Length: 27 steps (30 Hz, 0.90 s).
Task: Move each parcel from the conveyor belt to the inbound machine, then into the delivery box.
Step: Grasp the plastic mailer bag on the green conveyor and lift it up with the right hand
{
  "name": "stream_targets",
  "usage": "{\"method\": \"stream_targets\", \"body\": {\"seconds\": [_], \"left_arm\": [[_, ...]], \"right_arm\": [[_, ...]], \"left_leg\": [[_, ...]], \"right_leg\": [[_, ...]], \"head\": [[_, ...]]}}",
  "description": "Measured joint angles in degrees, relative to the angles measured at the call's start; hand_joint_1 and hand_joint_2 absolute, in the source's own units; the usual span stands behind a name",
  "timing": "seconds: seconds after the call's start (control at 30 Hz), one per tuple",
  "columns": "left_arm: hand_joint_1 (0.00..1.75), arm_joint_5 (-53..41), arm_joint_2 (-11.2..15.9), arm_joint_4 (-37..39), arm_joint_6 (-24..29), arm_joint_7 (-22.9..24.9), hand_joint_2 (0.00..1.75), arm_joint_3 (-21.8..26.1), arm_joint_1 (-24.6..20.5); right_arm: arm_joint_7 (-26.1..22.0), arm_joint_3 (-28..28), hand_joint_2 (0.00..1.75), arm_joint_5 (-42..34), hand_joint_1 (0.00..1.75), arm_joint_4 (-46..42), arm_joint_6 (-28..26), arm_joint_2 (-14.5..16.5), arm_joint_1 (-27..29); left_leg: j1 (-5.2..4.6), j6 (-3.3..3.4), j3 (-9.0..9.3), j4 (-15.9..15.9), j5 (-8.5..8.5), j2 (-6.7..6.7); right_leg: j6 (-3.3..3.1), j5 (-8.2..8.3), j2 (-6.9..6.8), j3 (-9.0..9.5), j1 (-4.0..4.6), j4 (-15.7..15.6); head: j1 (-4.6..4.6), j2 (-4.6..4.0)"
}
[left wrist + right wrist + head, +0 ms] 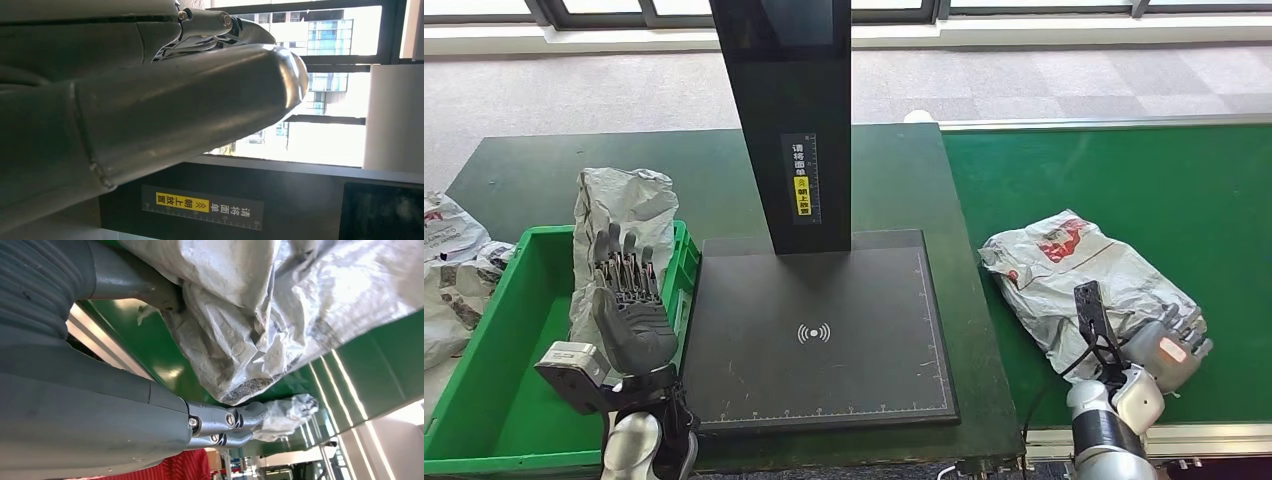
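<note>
Right hand (1169, 350) fingers open beside grey parcel (1084, 280) on conveyor belt (1124, 180), not gripping it. Left hand (629, 300) open, empty.

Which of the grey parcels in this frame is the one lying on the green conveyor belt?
The crumpled parcel with red print, lying by the right hand. The plain grey parcel stands in the green delivery box behind the left hand.

The inbound machine (819, 335) sits at the centre of the worktop (544, 165), its post (789, 110) rising from the far edge. A delivery box (494, 400) stands to its left with a parcel (619, 225) leaning inside. On the conveyor belt (1124, 180) at right lies another parcel (1084, 285).
</note>
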Motion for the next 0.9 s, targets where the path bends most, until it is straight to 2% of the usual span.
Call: {"method": "stream_targets", "body": {"seconds": [0.2,0.3,0.4,0.63,0.9], "left_arm": [[0.0,0.3,0.2,0.4,0.4,0.0,0.0,-0.1,-0.1],[0.0,0.2,0.2,0.3,0.3,0.0,0.0,-0.1,0.3],[0.0,-0.1,0.2,0.1,-0.2,-0.1,0.0,0.1,0.7],[0.0,-0.2,0.2,-0.1,-0.3,-0.2,0.0,0.4,0.8],[0.0,-0.3,0.2,-1.0,-1.5,-0.5,0.0,1.0,1.5]], "right_arm": [[0.6,1.3,1.75,1.2,0.0,0.0,6.5,0.2,-4.8],[-0.9,3.0,1.75,-1.8,0.0,-2.1,11.1,0.9,-5.6],[-1.8,5.4,1.75,-4.8,0.0,-5.4,14.0,1.9,-5.1],[-2.2,8.7,1.75,-6.1,0.0,-9.0,15.5,2.8,-4.1],[-3.6,14.9,1.75,-10.0,0.0,-15.9,22.7,5.3,-0.2]], "left_leg": [[0.0,0.0,-0.03,0.0,0.03,-0.06],[-0.01,0.0,-0.04,0.0,0.04,-0.16],[0.0,0.0,-0.04,0.0,0.04,-0.22],[0.0,-0.02,-0.05,0.0,0.06,-0.24],[0.01,-0.03,-0.04,0.0,0.07,-0.28]], "right_leg": [[-0.01,0.01,-0.05,0.24,-0.01,0.0],[-0.01,0.0,-0.15,0.32,-0.01,0.0],[-0.01,0.0,-0.22,0.32,0.0,0.0],[0.0,0.0,-0.24,0.33,0.0,0.0],[-0.01,-0.01,-0.28,0.33,0.02,0.0]], "head": [[-0.01,0.0],[-0.02,0.0],[-0.02,0.0],[-0.02,0.0],[-0.02,0.0]]}}
